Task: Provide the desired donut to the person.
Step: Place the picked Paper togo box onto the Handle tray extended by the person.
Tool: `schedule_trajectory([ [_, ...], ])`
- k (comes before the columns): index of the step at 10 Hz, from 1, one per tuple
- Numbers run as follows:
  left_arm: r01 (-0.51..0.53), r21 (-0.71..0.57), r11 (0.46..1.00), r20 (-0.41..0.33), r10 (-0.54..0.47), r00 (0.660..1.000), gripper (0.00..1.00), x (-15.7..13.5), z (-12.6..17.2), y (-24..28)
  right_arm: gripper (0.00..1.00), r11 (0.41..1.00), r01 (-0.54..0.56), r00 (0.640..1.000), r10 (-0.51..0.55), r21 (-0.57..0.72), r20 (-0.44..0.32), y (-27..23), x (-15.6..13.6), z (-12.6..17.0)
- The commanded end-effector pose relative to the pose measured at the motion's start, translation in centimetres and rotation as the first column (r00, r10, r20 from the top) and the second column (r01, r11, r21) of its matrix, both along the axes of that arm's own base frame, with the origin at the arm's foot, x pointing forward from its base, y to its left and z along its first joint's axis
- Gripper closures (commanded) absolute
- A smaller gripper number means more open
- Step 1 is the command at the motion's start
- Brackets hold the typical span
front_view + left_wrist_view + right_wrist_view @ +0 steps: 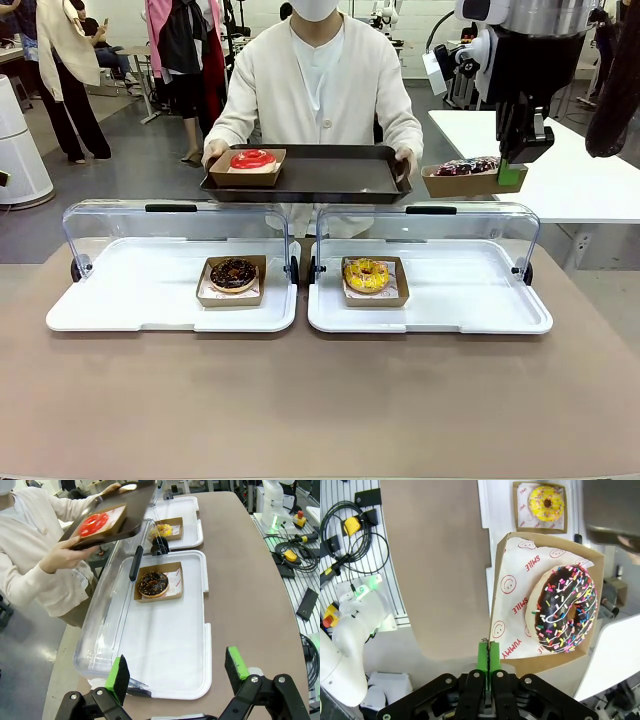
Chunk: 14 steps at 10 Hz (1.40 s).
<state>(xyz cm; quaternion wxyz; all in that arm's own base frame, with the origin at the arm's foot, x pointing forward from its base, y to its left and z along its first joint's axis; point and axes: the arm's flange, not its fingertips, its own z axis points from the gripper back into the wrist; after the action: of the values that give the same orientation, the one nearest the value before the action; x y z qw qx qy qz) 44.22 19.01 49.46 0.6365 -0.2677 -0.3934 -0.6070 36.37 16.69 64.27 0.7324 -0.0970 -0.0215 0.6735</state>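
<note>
My right gripper (511,173) is shut on the rim of a brown cardboard box (468,182) that holds a chocolate donut with coloured sprinkles (565,610). It hangs in the air just off the right end of the black tray (340,170). The person (320,80) in a cream cardigan holds this tray with both hands; a red-glazed donut (252,159) in its box sits at the tray's left end. In the right wrist view the green pads (482,656) pinch the box edge. My left gripper (177,675) stands open off the left end of the white display trays (165,650).
Two white display trays (130,290) (470,295) with raised clear lids lie on the brown table. One holds a chocolate donut (233,274), the other a yellow donut (367,275). A white table (590,180) stands at the back right. Bystanders stand at the far left.
</note>
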Motion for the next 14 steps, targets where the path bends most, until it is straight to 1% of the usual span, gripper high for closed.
schedule_trajectory([
  [1, -0.004, -0.015, 1.000, 0.001, 0.004, 1.000, 0.00, 0.0, 0.2, 0.0, 1.00, 1.000, 0.010, 1.000, -0.009, -0.008, 0.002, 0.0, -0.2, -0.2],
  [5, -0.004, -0.015, 1.000, 0.001, 0.004, 1.000, 0.00, 0.0, 0.2, 0.0, 1.00, 1.000, 0.010, 1.000, -0.009, -0.008, 0.002, 0.0, -0.2, -0.2],
  [6, -0.004, -0.015, 1.000, 0.001, 0.004, 1.000, 0.00, 0.0, 0.2, 0.0, 0.99, 1.000, 0.000, 1.000, 0.000, 0.000, 0.000, 0.0, 0.0, 0.0],
  [7, -0.004, -0.015, 1.000, 0.001, 0.004, 1.000, 0.00, 0.0, 0.2, 0.0, 0.99, 1.000, -0.029, 1.000, 0.029, 0.006, 0.005, 1.2, 0.4, 0.2],
  [10, -0.004, -0.015, 1.000, 0.001, 0.004, 1.000, 0.00, 0.0, 0.2, 0.0, 0.99, 0.995, -0.095, 0.995, 0.095, -0.009, 0.015, 6.1, 2.6, 1.3],
  [11, -0.004, -0.015, 1.000, 0.001, 0.004, 1.000, 0.00, 0.0, 0.2, 0.0, 0.99, 0.994, -0.112, 0.994, 0.112, -0.018, 0.002, 7.7, 3.7, 1.3],
  [13, -0.004, -0.015, 1.000, 0.001, 0.004, 1.000, 0.00, 0.0, 0.2, 0.0, 0.99, 0.990, -0.142, 0.990, 0.142, -0.014, -0.001, 10.5, 6.2, 0.5],
  [14, -0.004, -0.015, 1.000, 0.001, 0.004, 1.000, 0.00, 0.0, 0.2, 0.0, 0.99, 0.988, -0.153, 0.988, 0.153, 0.002, -0.010, 11.3, 7.5, -0.3],
])
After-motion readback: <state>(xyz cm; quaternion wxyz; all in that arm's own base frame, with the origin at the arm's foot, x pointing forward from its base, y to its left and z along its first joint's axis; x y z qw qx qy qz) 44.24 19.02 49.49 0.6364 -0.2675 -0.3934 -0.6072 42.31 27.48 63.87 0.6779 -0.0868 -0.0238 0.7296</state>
